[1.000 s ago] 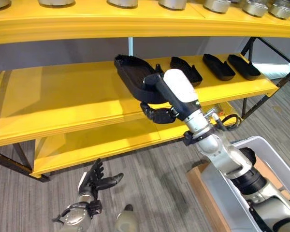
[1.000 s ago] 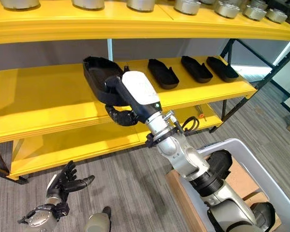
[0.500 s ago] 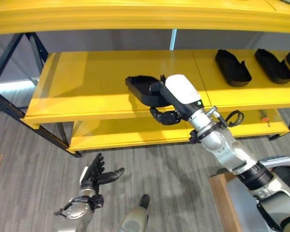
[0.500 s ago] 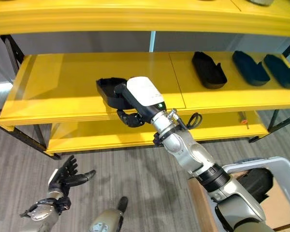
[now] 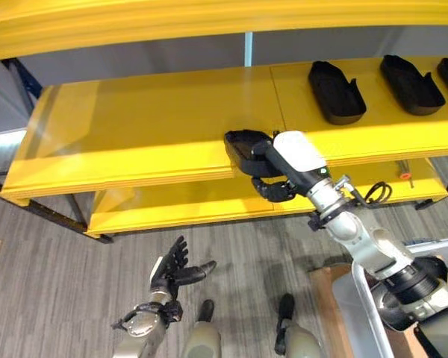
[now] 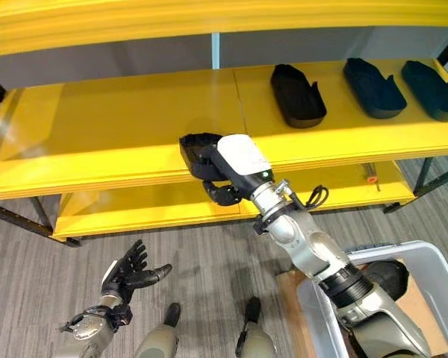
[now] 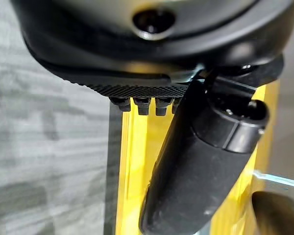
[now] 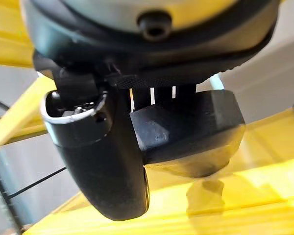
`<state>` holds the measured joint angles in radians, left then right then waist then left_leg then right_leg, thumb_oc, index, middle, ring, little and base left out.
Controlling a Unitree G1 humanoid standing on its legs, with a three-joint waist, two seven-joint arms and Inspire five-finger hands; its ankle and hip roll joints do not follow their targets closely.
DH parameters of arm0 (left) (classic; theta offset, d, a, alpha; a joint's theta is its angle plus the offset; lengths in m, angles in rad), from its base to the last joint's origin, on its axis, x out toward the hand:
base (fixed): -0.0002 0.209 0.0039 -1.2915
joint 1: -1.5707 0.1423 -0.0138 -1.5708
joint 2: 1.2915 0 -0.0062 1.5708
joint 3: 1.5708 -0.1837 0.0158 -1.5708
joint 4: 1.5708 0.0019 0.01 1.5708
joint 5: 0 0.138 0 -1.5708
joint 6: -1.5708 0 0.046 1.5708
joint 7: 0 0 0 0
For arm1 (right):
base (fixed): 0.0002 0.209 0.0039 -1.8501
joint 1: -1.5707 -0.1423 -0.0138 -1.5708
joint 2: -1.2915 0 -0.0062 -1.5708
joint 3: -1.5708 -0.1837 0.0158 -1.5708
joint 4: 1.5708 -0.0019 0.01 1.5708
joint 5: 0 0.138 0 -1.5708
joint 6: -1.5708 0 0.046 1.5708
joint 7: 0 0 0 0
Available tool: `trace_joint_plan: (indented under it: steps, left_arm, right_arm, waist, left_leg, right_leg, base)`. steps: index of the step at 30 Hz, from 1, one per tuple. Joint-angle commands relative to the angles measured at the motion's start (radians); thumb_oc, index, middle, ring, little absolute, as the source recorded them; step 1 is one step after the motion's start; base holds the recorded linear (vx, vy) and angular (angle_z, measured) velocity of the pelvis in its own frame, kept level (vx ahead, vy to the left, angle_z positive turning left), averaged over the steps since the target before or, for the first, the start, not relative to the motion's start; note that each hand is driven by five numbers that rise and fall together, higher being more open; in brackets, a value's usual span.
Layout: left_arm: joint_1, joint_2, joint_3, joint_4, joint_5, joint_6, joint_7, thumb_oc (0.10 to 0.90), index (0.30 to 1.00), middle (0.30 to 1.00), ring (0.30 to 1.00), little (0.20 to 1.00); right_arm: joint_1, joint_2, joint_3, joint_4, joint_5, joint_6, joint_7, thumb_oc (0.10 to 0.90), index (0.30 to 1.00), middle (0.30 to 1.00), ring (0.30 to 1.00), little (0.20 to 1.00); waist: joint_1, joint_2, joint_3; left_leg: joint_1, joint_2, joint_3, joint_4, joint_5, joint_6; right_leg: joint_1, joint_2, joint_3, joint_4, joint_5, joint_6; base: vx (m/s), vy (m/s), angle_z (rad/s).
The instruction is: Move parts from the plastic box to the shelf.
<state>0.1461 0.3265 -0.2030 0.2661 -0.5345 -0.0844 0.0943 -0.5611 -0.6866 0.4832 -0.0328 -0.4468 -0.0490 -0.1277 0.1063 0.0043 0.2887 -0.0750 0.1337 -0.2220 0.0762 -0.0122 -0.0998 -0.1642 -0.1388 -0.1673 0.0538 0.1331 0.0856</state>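
Lowered since a second ago, your right hand grips the black moulded plastic part at the yellow middle shelf's near edge, long axis pointing away. Your left hand hangs low, fingers spread.

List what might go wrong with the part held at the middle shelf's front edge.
The black part sits at the very front lip of the yellow shelf, gripped by the right robot hand. Released here, it may tip off to the floor. Fingers curled under the edge might catch on the lip when withdrawing. Pushed too far right, it could crowd the neighbouring black part.
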Motion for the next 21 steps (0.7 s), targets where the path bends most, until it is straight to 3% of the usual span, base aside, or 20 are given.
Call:
trace_joint_plan:
  steps: [1,14,18,19,21]
  left_arm:
    - [-0.003,0.098,0.014,-0.088,0.019,-0.075,-0.018,0.9,1.0,1.0,1.0,1.0]
    - [0.007,0.095,0.003,-0.079,0.002,-0.068,-0.019,0.9,1.0,1.0,1.0,1.0]
    - [0.008,0.093,0.006,-0.078,0.0,-0.068,-0.018,0.9,1.0,1.0,1.0,1.0]
    - [-0.007,0.087,-0.001,-0.073,-0.015,-0.071,-0.016,0.9,1.0,1.0,1.0,1.0]
    - [-0.019,0.088,-0.008,-0.076,-0.018,-0.068,-0.021,0.9,1.0,1.0,1.0,1.0]
  right_arm:
    - [-0.128,0.062,-0.073,-0.107,0.043,-0.08,-0.072,0.4,0.3,0.3,0.3,0.3]
    - [-0.146,0.032,-0.057,-0.12,0.079,-0.096,-0.074,0.4,0.3,0.3,0.3,0.3]
    - [-0.15,0.03,-0.056,-0.12,0.081,-0.097,-0.073,0.4,0.3,0.3,0.3,0.3]
    - [-0.161,0.007,-0.052,-0.117,0.095,-0.101,-0.082,0.4,0.3,0.3,0.3,0.3]
    - [-0.164,-0.009,-0.058,-0.112,0.095,-0.094,-0.085,0.4,0.3,0.3,0.3,0.3]
  waist:
    - [0.02,-0.049,-0.126]
    - [0.027,-0.048,-0.155]
    - [0.03,-0.049,-0.157]
    - [0.041,-0.059,-0.117]
    - [0.05,-0.073,-0.086]
  left_leg:
    - [0.062,-0.105,0.032,0.01,-0.083,0.069]
    - [0.078,0.015,-0.025,-0.092,0.007,0.008]
    - [0.076,0.018,-0.028,-0.091,0.01,0.005]
    - [-0.024,0.008,-0.017,0.074,0.095,-0.036]
    - [-0.096,-0.021,0.009,0.185,0.135,-0.036]
  right_leg:
    - [0.032,-0.094,0.014,0.021,-0.027,0.061]
    - [0.063,-0.009,-0.028,0.048,-0.117,0.013]
    - [0.066,-0.005,-0.031,0.049,-0.122,0.011]
    - [0.105,0.004,-0.066,0.039,-0.146,-0.021]
    - [0.129,-0.009,-0.105,0.029,-0.143,-0.031]
  base:
    - [0.06,-0.144,0.1]
    - [0.05,-0.128,0.14]
    - [0.01,-0.069,0.21]
    - [-0.03,-0.219,0.04]
    - [-0.05,-0.185,0.43]
